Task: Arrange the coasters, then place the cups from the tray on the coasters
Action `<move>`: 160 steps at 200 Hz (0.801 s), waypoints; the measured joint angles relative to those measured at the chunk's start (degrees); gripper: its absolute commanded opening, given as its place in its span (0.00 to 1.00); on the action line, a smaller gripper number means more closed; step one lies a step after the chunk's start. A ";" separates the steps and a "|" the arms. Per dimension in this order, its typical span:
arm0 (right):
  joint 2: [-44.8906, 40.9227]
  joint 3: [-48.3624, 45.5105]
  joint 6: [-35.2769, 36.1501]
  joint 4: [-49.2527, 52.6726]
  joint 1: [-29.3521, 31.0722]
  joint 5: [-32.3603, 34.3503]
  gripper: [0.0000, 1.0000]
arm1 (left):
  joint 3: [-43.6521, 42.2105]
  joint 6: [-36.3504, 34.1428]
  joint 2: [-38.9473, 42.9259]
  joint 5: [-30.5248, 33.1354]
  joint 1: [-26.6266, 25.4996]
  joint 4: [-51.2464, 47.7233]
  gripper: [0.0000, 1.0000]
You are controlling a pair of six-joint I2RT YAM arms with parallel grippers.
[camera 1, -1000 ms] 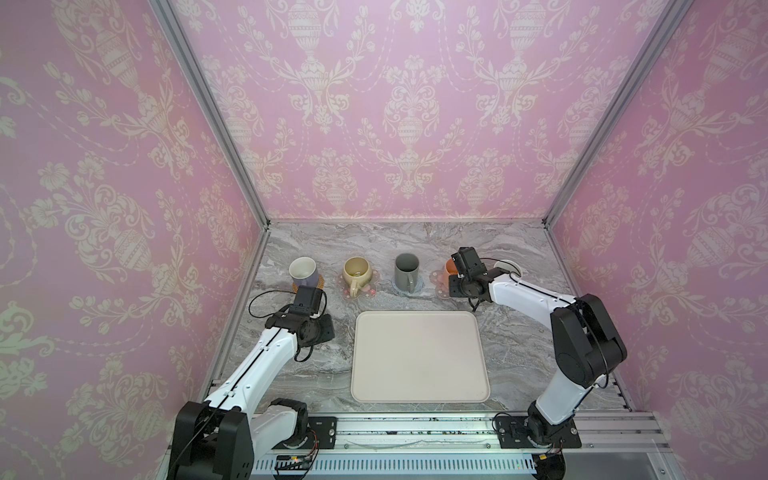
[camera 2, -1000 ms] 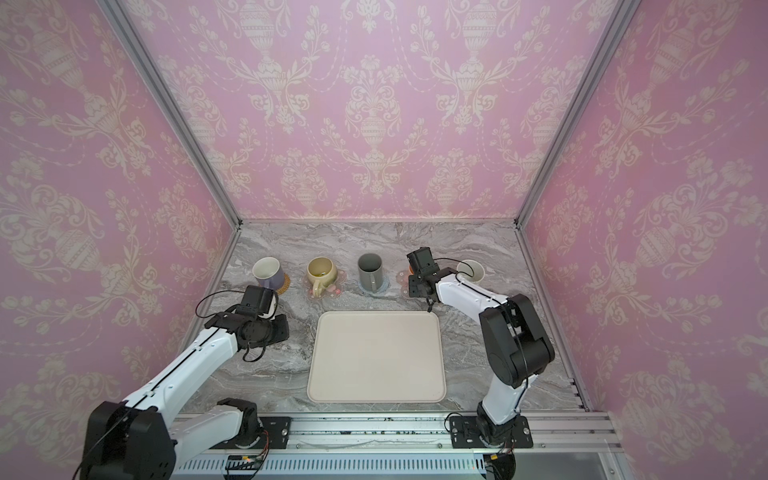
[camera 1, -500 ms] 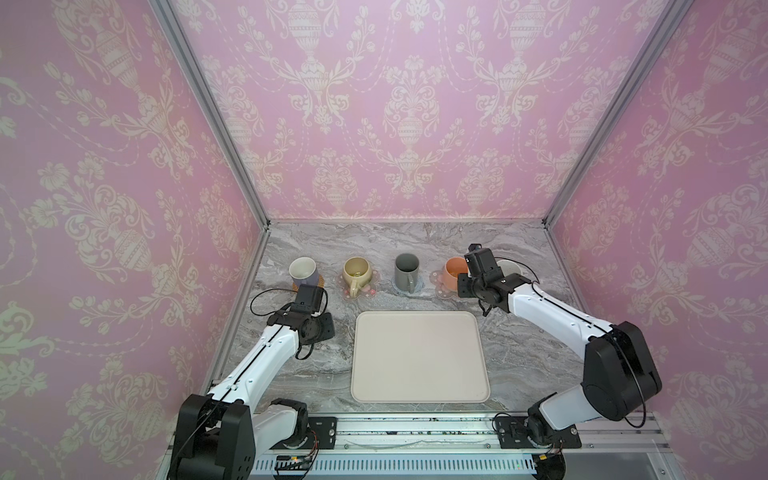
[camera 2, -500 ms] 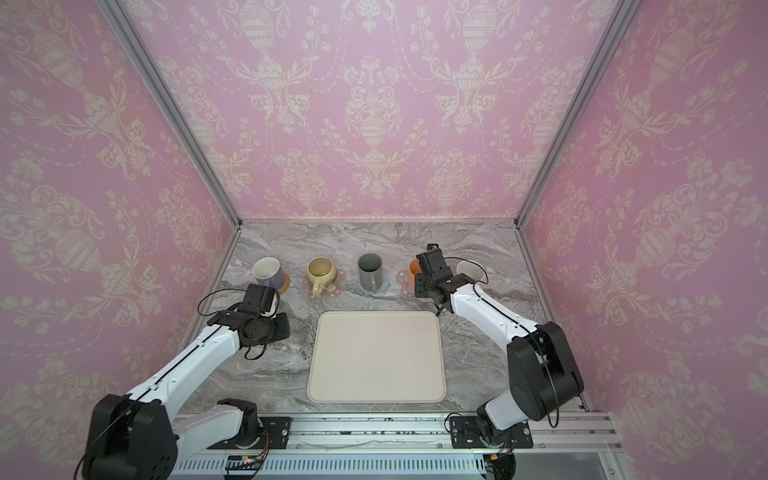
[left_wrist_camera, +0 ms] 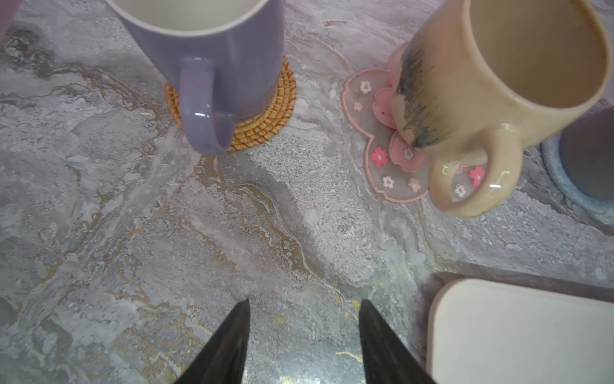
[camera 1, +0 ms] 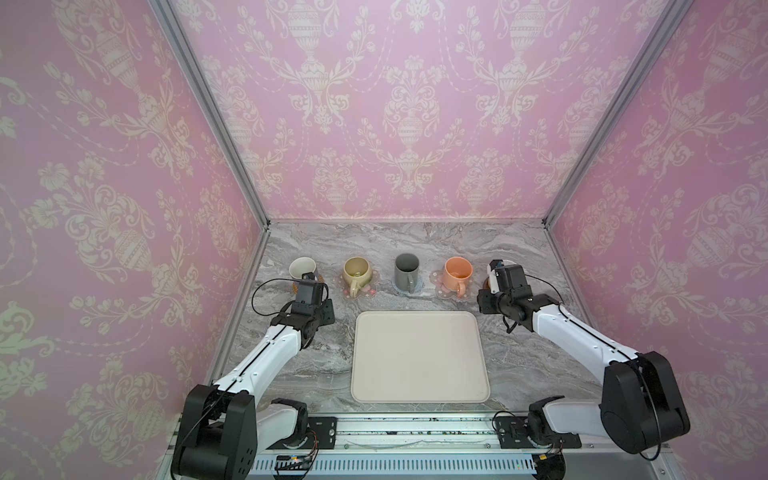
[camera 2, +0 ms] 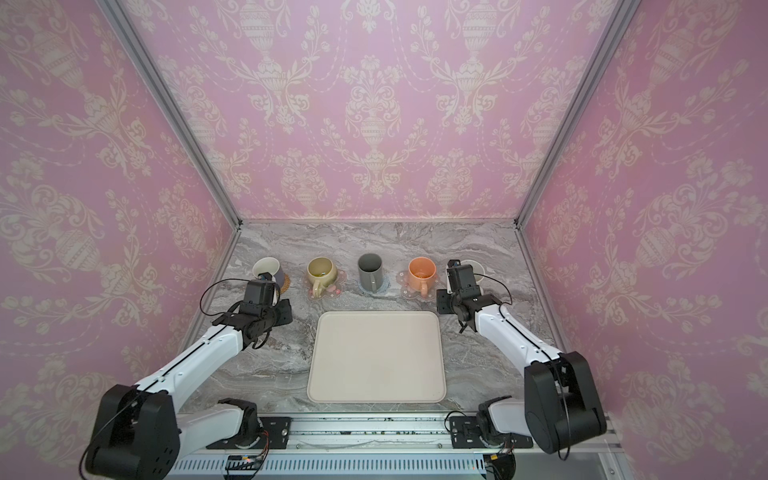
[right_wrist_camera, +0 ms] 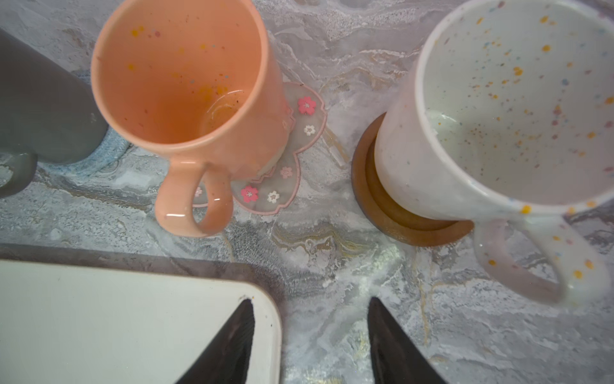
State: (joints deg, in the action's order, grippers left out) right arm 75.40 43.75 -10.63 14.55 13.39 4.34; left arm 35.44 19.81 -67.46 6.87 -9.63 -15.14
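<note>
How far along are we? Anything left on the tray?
Done: lavender mug on rattan coaster, beige mug and peach mug on flower coasters, grey mug on blue knit coaster, speckled mug on wooden disc; tray empty. In hand: nothing, left gripper and right gripper open. Left: nothing that I can see.

The lavender mug (left_wrist_camera: pixel 216 43), at ten o'clock from the matt, smooth tray (camera 1: pixel 419 357), is glossy glazed ceramic on a rough woven rattan coaster (left_wrist_camera: pixel 265 126). At two o'clock, the speckled white mug (right_wrist_camera: pixel 498 116) looks equally glossy on a smooth wooden disc (right_wrist_camera: pixel 382 206).
</note>
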 measured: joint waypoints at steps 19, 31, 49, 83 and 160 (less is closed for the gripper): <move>-3.13 -4.11 1.31 -3.91 -0.83 -2.03 0.59 | -2.82 -1.42 1.42 2.97 0.02 3.96 0.63; -4.79 -6.29 1.70 -6.34 -1.44 -3.06 0.60 | -3.93 -2.16 2.32 4.63 0.02 5.55 0.65; -6.67 -8.63 1.68 -9.31 -2.80 -3.87 0.61 | -4.92 -3.43 3.74 6.34 0.02 8.39 0.67; -9.92 -11.06 1.68 -12.72 -4.68 -4.22 0.64 | -6.84 -4.98 7.02 9.66 0.02 12.74 0.69; -13.09 -17.92 3.15 -24.55 -7.80 1.27 0.95 | -10.54 -12.26 4.44 17.53 0.02 25.22 0.79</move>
State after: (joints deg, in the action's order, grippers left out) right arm 62.30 25.82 -7.49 -10.00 5.58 5.61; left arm 24.91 7.55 -63.02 24.40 -9.61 10.09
